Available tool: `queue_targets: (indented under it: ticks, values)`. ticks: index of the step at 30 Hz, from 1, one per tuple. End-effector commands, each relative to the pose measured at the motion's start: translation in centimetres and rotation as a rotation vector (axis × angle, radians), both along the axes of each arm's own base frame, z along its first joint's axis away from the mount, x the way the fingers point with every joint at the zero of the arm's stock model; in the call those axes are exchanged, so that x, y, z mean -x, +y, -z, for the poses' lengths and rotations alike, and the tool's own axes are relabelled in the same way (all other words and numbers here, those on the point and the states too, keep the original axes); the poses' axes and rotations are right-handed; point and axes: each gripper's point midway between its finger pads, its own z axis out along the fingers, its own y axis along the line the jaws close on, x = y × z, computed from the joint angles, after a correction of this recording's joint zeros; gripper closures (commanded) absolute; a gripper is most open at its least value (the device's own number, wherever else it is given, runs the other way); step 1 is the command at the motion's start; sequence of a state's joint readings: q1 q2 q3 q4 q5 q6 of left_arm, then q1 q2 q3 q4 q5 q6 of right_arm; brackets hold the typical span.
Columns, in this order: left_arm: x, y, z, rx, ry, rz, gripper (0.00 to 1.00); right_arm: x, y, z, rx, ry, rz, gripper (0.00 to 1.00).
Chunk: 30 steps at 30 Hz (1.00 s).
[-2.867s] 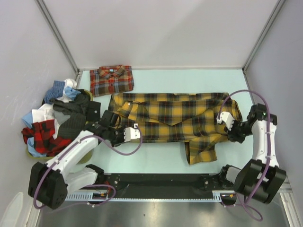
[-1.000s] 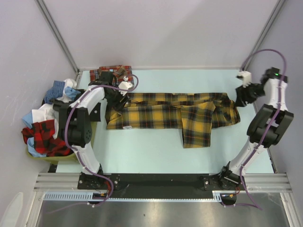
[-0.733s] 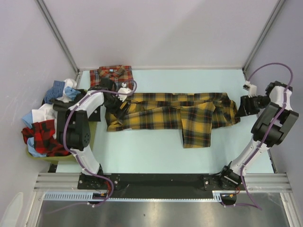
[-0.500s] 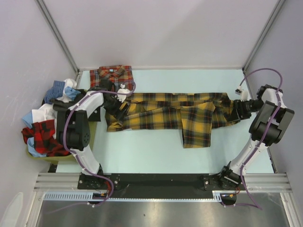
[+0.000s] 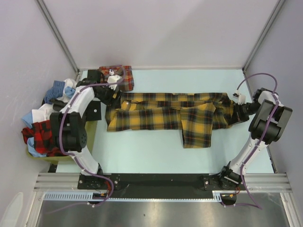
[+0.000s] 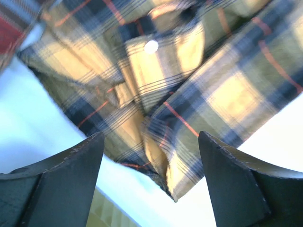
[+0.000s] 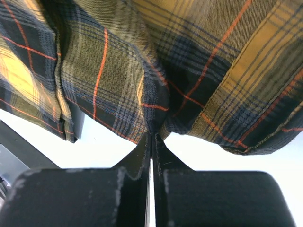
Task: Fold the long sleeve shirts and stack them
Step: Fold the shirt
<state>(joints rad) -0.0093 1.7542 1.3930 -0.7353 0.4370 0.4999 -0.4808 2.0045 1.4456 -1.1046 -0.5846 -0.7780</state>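
yellow-and-black plaid shirt (image 5: 165,116) flat in a long band across the middle, red-orange plaid shirt (image 5: 127,79) folded, far-left corner

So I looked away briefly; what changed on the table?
The near edge of the yellow shirt was folded to the far side, leaving a narrower band. The left end effector hangs open over its collar end; the right end effector let go, then pinched its right end. The red shirt and clothes pile stayed.

The right claw (image 7: 151,138) pinches a fold of the yellow plaid shirt (image 7: 104,71).
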Motion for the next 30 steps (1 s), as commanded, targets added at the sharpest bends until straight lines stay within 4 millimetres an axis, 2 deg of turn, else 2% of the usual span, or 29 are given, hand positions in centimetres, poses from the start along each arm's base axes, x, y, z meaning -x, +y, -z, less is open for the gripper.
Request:
queue_targets:
  ticks: [1, 3, 5, 7, 10, 12, 13, 15, 18, 22, 24, 25, 26, 30]
  values:
    - [1.4, -1.8, -1.0, 0.092, 0.039, 0.098, 0.16, 0.7, -0.9, 0.5, 0.027, 0.018, 0.015, 1.0]
    - [1.6, -1.9, 0.6, 0.068, 0.076, 0.124, 0.15, 1.1, -0.9, 0.6, 0.025, 0.023, 0.013, 1.0]
    - [1.4, -2.0, 1.4, 0.026, 0.088, 0.145, 0.14, 1.3, -0.7, 0.6, 0.018, 0.021, 0.003, 1.0]
    - [1.2, -1.9, 2.9, -0.015, 0.117, 0.158, 0.14, 1.5, -0.3, -0.1, -0.006, 0.014, -0.003, 0.98]
    - [1.1, -1.8, 4.3, -0.062, 0.149, 0.174, 0.19, 0.9, -0.4, -2.3, -0.032, -0.042, 0.002, 0.77]
    - [1.2, -1.5, 4.7, -0.091, 0.159, 0.179, 0.25, 0.1, -0.4, -3.6, -0.044, -0.082, 0.011, 0.72]
    - [1.3, -1.4, 4.8, -0.097, 0.164, 0.181, 0.37, -0.5, -0.4, -4.4, -0.034, -0.111, 0.009, 0.65]
    - [1.5, -1.4, 4.5, -0.098, 0.169, 0.195, 0.51, -1.4, -0.4, -4.9, -0.019, -0.138, 0.007, 0.56]
    - [1.3, -1.7, 3.5, -0.096, 0.15, 0.224, 0.62, -3.7, 0.4, -5.8, 0.001, -0.217, -0.01, 0.5]
    - [1.3, -2.4, 2.8, -0.095, 0.148, 0.253, 0.71, -6.9, 2.9, -6.7, 0.017, -0.299, -0.059, 0.47]
    - [1.4, -2.8, 2.8, -0.09, 0.154, 0.263, 0.76, -8.2, 3.0, -6.1, 0.055, -0.317, -0.078, 0.47]
    - [1.6, -2.9, 2.9, -0.089, 0.162, 0.265, 0.77, -8.8, 3.8, -5.9, 0.067, -0.326, -0.101, 0.47]
    - [1.6, -3.0, 2.9, -0.087, 0.166, 0.263, 0.81, -9.5, 3.5, -5.3, 0.094, -0.329, -0.108, 0.47]
    - [1.6, -3.0, 2.8, -0.09, 0.165, 0.259, 0.92, -10.2, 3.7, -4.0, 0.134, -0.318, -0.148, 0.48]
